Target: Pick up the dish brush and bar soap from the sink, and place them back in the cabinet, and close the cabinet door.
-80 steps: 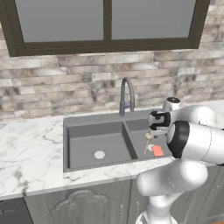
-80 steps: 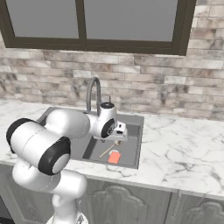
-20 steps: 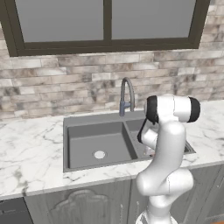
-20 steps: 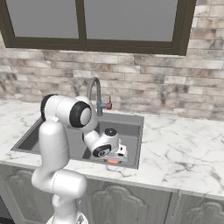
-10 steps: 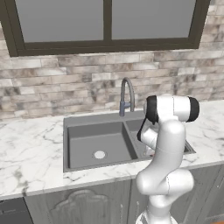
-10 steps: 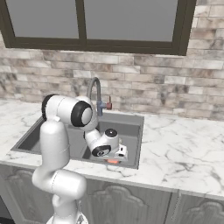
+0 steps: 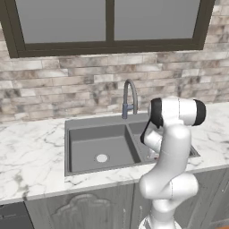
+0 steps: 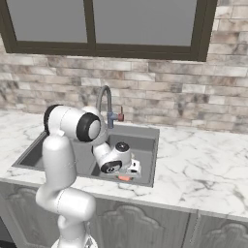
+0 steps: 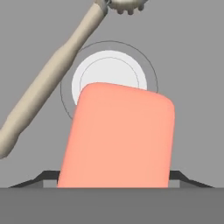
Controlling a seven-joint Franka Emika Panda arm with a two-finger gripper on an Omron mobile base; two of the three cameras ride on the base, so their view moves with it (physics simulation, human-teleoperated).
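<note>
The orange-red bar soap (image 9: pixel 118 135) lies flat on the floor of the sink's right basin (image 8: pixel 145 140), partly over the round silver drain (image 9: pixel 109 63). My gripper (image 9: pixel 113 177) reaches down over it, with a dark fingertip (image 9: pixel 47 177) pressed against each long side, so it is shut on the soap. From the right base view the hand (image 8: pixel 128 170) sits low in the basin with a sliver of soap (image 8: pixel 125 178) under it. The dish brush (image 9: pixel 52 81) lies slanted just beyond the soap, its pale head (image 9: pixel 124 4) at the top edge. Grey cabinet doors are in view under the counter.
The grey gooseneck faucet (image 7: pixel 129 96) stands behind the sink divider, close to my arm. The left basin (image 7: pixel 96 147) holds only its drain. Marble counter (image 8: pixel 203 164) spreads to both sides, a brick wall and window behind.
The fingers have come in toward the soap's sides. The arm and hand have come down low in the right basin.
</note>
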